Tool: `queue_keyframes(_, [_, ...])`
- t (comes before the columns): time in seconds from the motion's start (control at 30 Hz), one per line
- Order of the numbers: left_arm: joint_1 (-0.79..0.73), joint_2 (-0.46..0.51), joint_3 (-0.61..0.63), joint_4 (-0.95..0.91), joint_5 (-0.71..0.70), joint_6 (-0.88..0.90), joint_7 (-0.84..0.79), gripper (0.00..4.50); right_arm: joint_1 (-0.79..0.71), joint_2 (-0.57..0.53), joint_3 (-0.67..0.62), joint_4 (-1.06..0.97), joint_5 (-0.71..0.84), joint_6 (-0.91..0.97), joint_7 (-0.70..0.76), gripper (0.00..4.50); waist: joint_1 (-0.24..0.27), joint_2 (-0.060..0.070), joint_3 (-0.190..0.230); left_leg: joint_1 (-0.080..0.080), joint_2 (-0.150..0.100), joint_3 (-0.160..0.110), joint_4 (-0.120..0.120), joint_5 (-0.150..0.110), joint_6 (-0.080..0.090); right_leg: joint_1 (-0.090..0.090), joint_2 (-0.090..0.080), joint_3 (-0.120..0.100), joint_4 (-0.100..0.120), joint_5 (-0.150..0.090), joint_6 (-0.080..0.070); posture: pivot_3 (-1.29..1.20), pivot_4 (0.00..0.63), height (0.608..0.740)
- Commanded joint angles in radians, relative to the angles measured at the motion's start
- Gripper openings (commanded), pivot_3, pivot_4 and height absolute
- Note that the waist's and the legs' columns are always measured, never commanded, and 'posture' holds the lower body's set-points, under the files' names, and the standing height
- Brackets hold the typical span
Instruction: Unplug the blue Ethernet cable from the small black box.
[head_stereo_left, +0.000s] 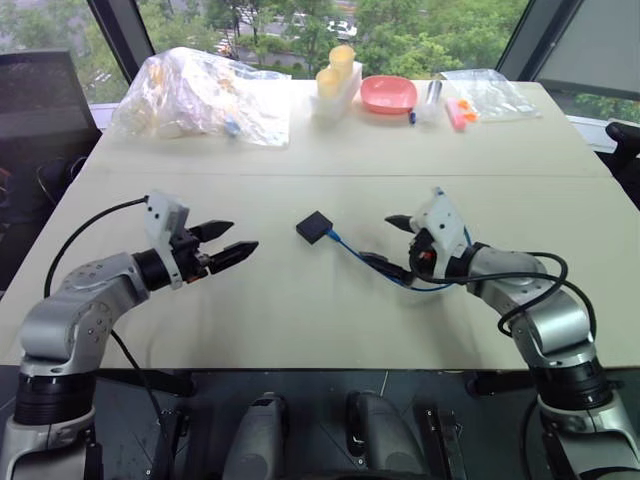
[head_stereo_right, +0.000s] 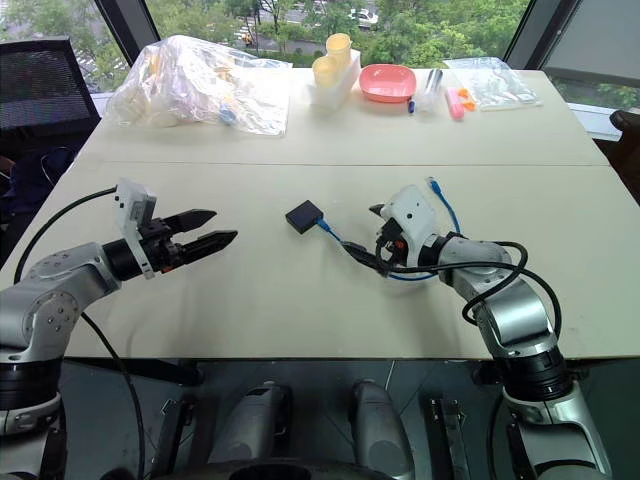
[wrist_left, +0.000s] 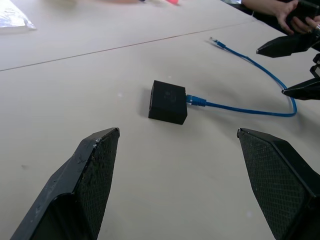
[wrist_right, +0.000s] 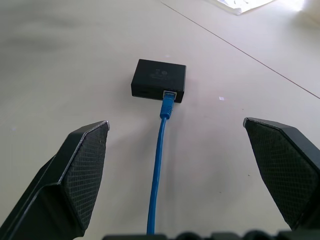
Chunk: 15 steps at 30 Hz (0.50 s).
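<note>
Lighting: bright, even daylight, entering through the windows (head_stereo_left: 300, 30) behind the far edge of the bench (head_stereo_left: 300, 310).

Glare: the far strip of the bench was washed pale; the clear plastic bags (head_stereo_left: 200, 95) carried white highlights. In the right wrist view the far corner burned out to white.

Shadows: soft and faint; a thin dark rim lay under the small black box (wrist_right: 159, 79), nearer the camera.

Focus: head views were sharp across the bench, slightly soft at the far objects. In the wrist views, the mesh texture of the fingers (wrist_left: 95, 175) was legible, and the distant background was blurred.

Distortion: mild bowing of the bench edges toward the frame borders.
</note>
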Motion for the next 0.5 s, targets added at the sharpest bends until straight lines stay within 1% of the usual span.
queue_keyframes(0.03, [-0.016,0.005,0.014,-0.008,0.000,-0.014,0.000,3.95,-0.017,0.008,-0.009,-0.021,-0.003,-0.021,-0.002,4.50,0.000,0.000,0.000,0.000,0.000,0.000,0.000,0.000,0.000,0.000,0.000,0.000,0.000,0.000,0.000,0.00,0.150,0.740])
queue_keyframes(0.2, [-0.012,0.011,-0.004,-0.028,-0.020,0.013,-0.023,3.95,-0.013,0.014,-0.007,-0.022,-0.006,-0.020,-0.009,4.50,0.000,0.000,0.000,0.000,0.000,0.000,0.000,0.000,0.000,0.000,0.000,0.000,0.000,0.000,0.000,0.00,0.150,0.740])
queue_keyframes(0.5, [-0.029,0.001,-0.011,0.013,0.016,-0.029,-0.027,3.95,-0.017,0.019,-0.005,-0.010,-0.017,-0.028,-0.010,4.50,0.000,0.000,0.000,0.000,0.000,0.000,0.000,0.000,0.000,0.000,0.000,0.000,0.000,0.000,0.000,0.00,0.150,0.740])
